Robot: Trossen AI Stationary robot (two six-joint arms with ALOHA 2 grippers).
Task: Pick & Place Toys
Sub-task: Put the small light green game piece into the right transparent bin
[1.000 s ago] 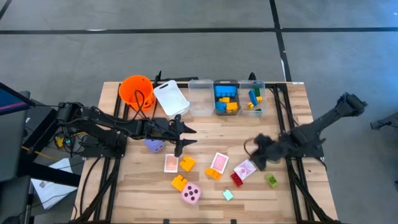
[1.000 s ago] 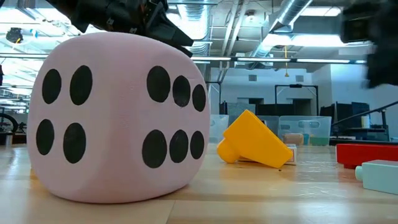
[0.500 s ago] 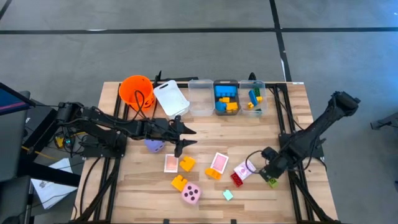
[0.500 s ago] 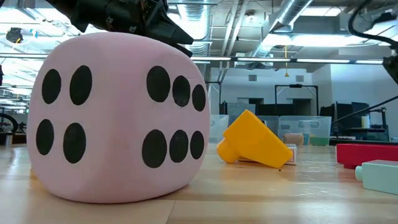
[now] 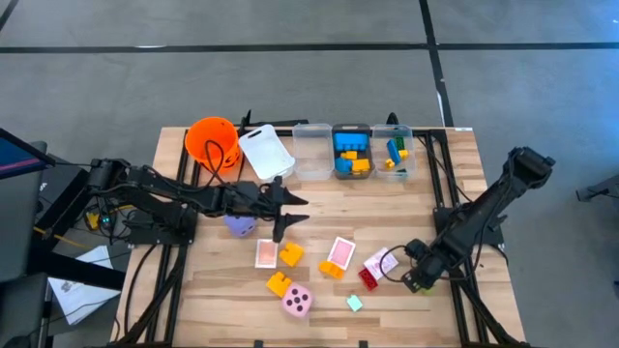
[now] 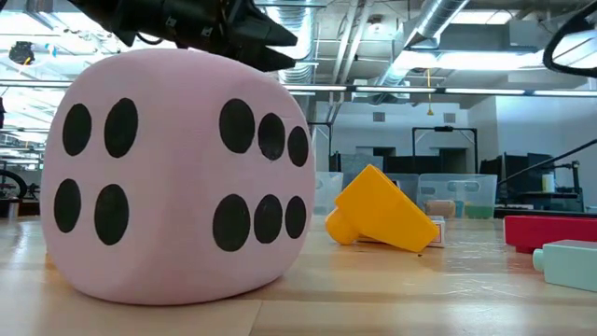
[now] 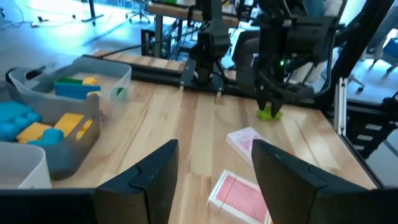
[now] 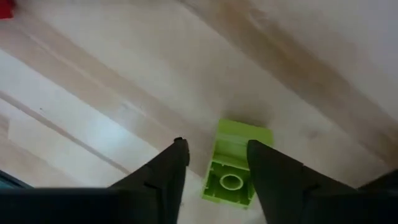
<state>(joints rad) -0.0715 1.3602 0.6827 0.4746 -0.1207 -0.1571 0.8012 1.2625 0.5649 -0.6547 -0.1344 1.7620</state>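
high view: over the last second the right pincer (image 5: 418, 280) had swung down from mid-worktop to the near right part of the worktop (image 5: 319, 198), and sat right over the green brick (image 5: 413, 285), which it mostly hid. judged: approach done, grasp not yet made. the left pincer (image 5: 287, 212) hung unmoved beside the purple die (image 5: 239, 226), fingers apart, holding nothing. along the far edge: orange bucket (image 5: 212, 141), contents not visible; white bin (image 5: 266, 152), showing only its white surface; clear bin (image 5: 311, 152), seemingly bare; middle bin (image 5: 351, 153) with blue and yellow bricks; right bin (image 5: 392, 151) with a few mixed bricks. cards, loose bricks and the pink die (image 5: 297, 301) lay unsorted.

low view: pink die (image 6: 173, 177) filled the foreground, unchanged; a yellow brick (image 6: 381, 210) lay behind it. right pincer out of shot.

left wrist view: own fingers (image 7: 152, 177) stood apart, empty. the right pincer (image 7: 271, 110) stood upright on the green brick (image 7: 270, 114).

right wrist view: fingers (image 8: 165, 171) apart, the green brick (image 8: 235, 163) between them, hollow underside up, resting on the worktop (image 8: 99, 93); contact with either finger could not be told.
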